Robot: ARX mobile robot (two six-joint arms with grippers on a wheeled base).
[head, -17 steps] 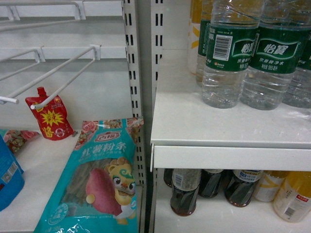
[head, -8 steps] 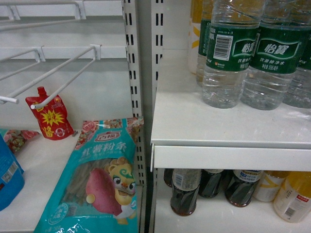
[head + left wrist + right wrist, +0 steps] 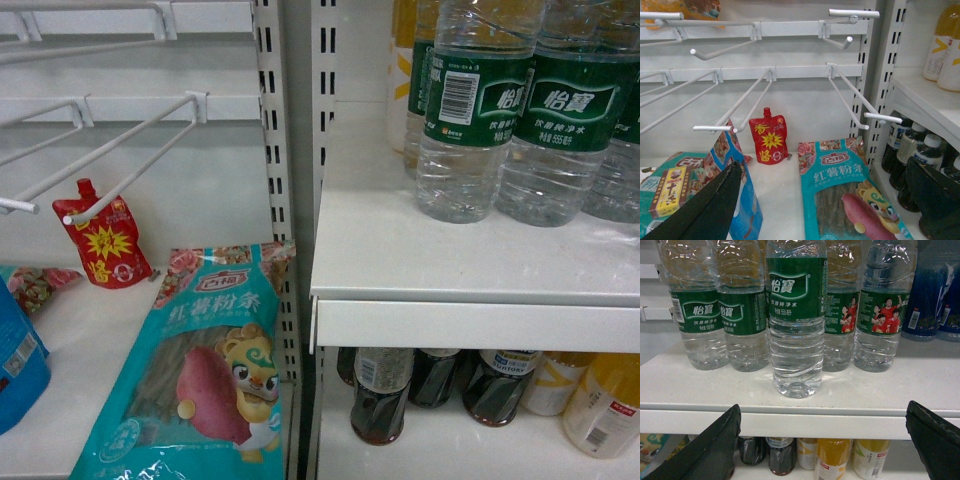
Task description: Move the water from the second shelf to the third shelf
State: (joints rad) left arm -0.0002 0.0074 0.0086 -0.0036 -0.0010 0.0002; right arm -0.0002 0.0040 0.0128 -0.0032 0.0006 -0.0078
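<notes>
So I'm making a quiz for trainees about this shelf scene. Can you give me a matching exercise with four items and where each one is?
Items:
1. water bottle
2. red sauce pouch
3. dark drink bottles
4. teal noodle bag

Places:
A. leaning by the slotted upright
B. shelf below the water
C. front of the white shelf
D. against the back wall under the hooks

Pairs: 1-C, 2-D, 3-B, 4-A
</notes>
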